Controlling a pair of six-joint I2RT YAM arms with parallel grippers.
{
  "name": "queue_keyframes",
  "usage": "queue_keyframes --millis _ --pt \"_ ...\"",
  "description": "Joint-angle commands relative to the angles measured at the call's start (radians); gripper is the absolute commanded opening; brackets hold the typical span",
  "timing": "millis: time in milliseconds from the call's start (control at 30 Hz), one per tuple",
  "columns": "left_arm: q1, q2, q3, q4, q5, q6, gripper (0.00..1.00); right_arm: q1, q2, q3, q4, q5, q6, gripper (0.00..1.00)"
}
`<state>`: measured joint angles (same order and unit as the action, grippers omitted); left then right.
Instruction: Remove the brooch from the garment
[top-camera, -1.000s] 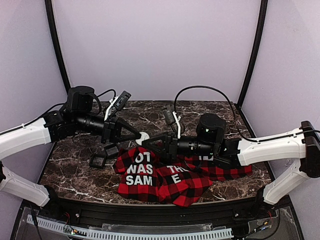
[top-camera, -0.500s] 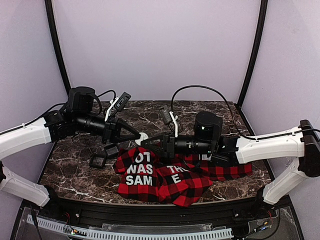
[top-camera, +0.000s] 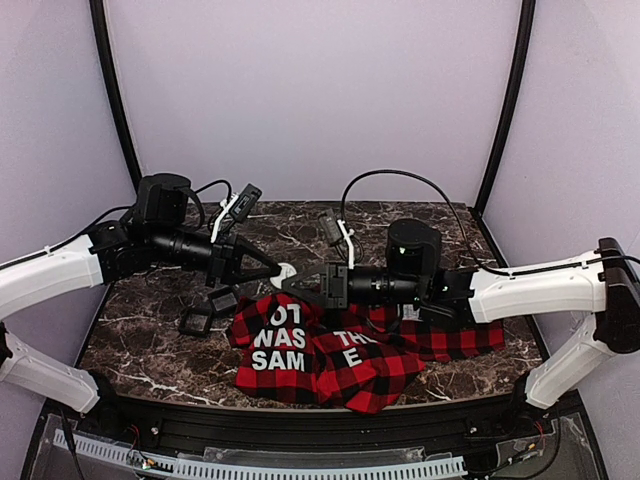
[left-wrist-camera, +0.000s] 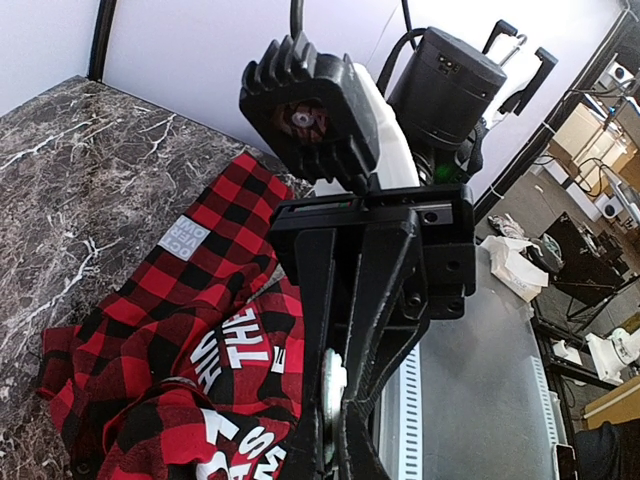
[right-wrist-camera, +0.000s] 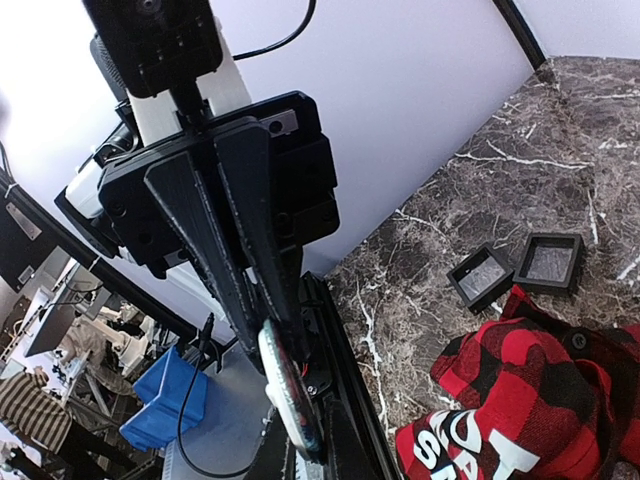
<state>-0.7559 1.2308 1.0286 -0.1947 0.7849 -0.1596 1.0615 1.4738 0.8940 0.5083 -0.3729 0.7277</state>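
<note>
From where I stood, the small round pale grey-white brooch (top-camera: 285, 270) was already up in the air, clear of the red-and-black plaid cloth garment (top-camera: 290, 345) with its white block letters. The garment lay crumpled on the dark marbled surface (top-camera: 150, 330) below. The left end effector (top-camera: 277, 268) was pressed together on the brooch. The right end effector (top-camera: 298, 283) had its tips at the same disc, nose to nose with the left, and looked drawn in on it too. So I took this for a hand-over in mid-air, with the pulling-off part of the job done.

To my eye the next move called for one side to let go cleanly while the other kept its pinch. The disc would then go somewhere off the cloth — perhaps by the two small black square frames (top-camera: 210, 310) lying just left of the garment, though that was only my guess.

Both wrist views showed the brooch edge-on (left-wrist-camera: 330, 395) (right-wrist-camera: 285, 395), a thin sliver between dark fingers. I could not see its face, nor any pin or clasp. The garment's lettering was cut short by folds, and the right arm hid part of the cloth.
</note>
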Motion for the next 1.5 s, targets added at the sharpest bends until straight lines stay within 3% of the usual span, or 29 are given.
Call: queue_keyframes --millis 0,667,1467 --pt "-0.035 -0.006 0.012 -0.018 0.116 0.019 0.01 -0.061 0.053 0.058 -0.075 0.134 0.077 0.05" --pt "-0.042 -0.013 0.015 -0.035 0.088 0.036 0.01 -0.124 0.094 -0.001 -0.039 0.140 0.255 0.04" --pt "-0.042 0.025 0.049 -0.113 -0.067 0.051 0.01 -0.123 0.057 -0.003 0.007 0.055 0.156 0.10"
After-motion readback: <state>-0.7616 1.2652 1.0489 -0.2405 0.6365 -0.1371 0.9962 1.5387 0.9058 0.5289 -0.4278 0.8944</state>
